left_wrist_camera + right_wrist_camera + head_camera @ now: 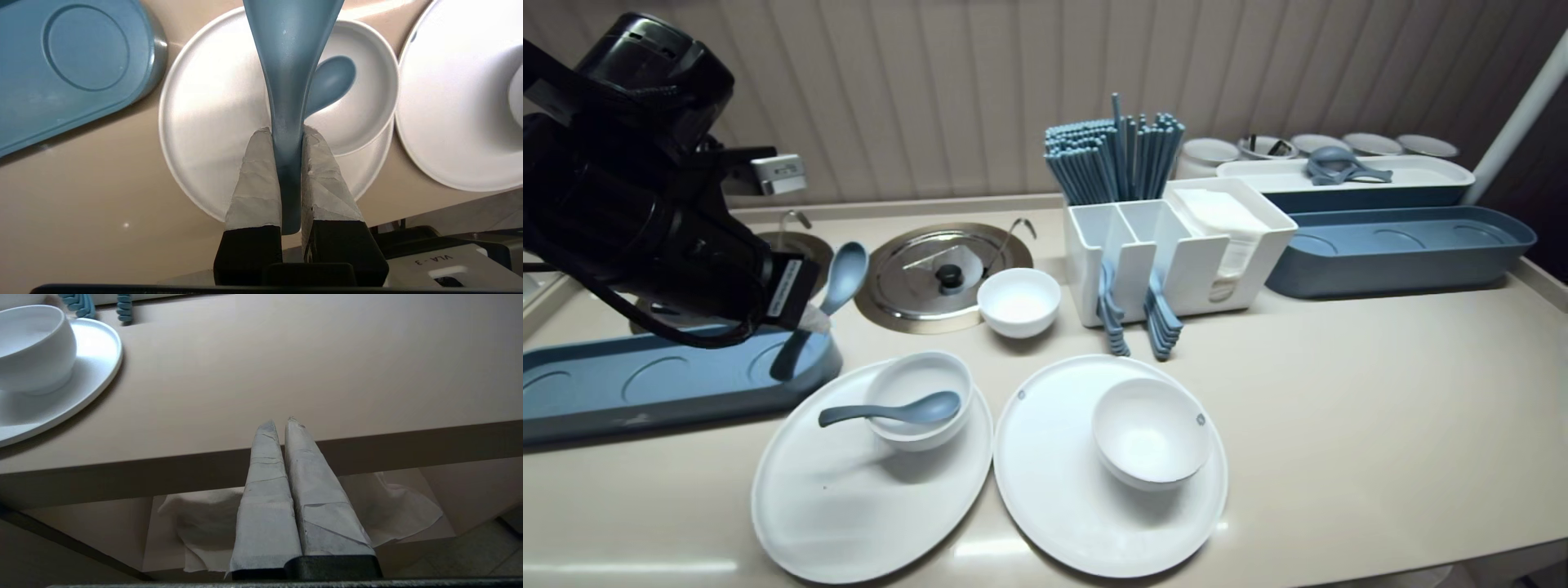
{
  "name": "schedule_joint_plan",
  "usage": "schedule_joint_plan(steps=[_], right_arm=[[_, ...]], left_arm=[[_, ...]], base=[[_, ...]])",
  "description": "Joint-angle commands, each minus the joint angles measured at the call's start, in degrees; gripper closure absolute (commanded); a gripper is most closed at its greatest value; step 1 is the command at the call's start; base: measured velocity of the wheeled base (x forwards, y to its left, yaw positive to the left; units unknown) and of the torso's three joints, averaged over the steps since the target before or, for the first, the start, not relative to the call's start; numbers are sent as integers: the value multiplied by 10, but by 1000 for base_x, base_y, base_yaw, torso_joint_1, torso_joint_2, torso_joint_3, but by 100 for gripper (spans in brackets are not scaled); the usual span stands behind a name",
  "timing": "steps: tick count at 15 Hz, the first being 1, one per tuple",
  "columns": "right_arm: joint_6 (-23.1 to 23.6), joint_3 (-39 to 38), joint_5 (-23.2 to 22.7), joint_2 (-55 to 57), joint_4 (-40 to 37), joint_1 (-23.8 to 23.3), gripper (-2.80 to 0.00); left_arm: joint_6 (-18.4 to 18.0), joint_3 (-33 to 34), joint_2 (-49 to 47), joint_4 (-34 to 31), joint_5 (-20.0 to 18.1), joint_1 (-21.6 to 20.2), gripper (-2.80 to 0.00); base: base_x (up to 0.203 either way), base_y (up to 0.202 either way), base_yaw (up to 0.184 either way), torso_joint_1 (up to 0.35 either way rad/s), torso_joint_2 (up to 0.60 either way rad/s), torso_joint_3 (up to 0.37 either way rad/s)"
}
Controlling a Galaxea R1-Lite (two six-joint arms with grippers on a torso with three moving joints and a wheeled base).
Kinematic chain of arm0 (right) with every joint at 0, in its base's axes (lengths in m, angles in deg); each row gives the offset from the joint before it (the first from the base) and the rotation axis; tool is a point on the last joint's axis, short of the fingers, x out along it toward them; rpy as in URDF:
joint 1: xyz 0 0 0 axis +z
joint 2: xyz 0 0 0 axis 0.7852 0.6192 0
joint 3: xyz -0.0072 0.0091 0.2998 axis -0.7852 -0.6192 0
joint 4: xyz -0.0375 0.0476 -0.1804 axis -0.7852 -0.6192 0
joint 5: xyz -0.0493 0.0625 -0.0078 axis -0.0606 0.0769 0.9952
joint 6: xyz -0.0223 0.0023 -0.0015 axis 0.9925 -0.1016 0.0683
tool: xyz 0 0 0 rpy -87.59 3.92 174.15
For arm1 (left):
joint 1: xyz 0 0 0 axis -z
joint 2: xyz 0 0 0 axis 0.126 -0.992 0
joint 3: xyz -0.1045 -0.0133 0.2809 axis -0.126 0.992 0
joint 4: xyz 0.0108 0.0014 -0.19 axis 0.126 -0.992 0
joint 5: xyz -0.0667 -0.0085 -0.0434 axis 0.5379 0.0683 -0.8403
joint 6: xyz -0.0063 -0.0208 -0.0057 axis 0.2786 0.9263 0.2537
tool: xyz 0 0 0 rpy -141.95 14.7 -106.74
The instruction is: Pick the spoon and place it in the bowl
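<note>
Beige tabletop (1380, 392) with open room right of two white plates (849, 514), three white bowls (1018, 302), left gripper (287, 132) clamped on blue spoon (292, 61) over the blue tray (621, 384) end beside the left plate, second spoon (907, 411) in the left bowl, label (435, 258) seemingly reading VLA-3, right gripper (281, 422) closed, empty, beyond the tabletop's front edge

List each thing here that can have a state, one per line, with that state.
left gripper: fingers shut on the held spoon.
held spoon: gripped by its handle, lifted.
right gripper: fingers shut, empty, near the counter edge.
left bowl: on left plate, second spoon inside.
right bowl: on right plate, empty.
metal lid: lying flat.
</note>
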Motion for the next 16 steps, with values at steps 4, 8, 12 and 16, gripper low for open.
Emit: schedule_joint_plan(steps=[4, 8, 12, 16], right_arm=[[0, 0, 0, 1, 0, 0, 0], [0, 0, 0, 1, 0, 0, 0], [-1, 0, 0, 1, 0, 0, 0], [-1, 0, 0, 1, 0, 0, 0]], left_arm=[[0, 1, -1, -4, 0, 0, 0], [0, 4, -15, -3, -4, 5, 0], [1, 4, -32, -3, -9, 19, 0], [8, 2, -28, -2, -9, 19, 0]], base=[[0, -196, 3, 0, 2, 3], [0, -193, 2, 2, 1, 2], [0, -196, 2, 4, 4, 3], [0, -197, 0, 3, 2, 3]])
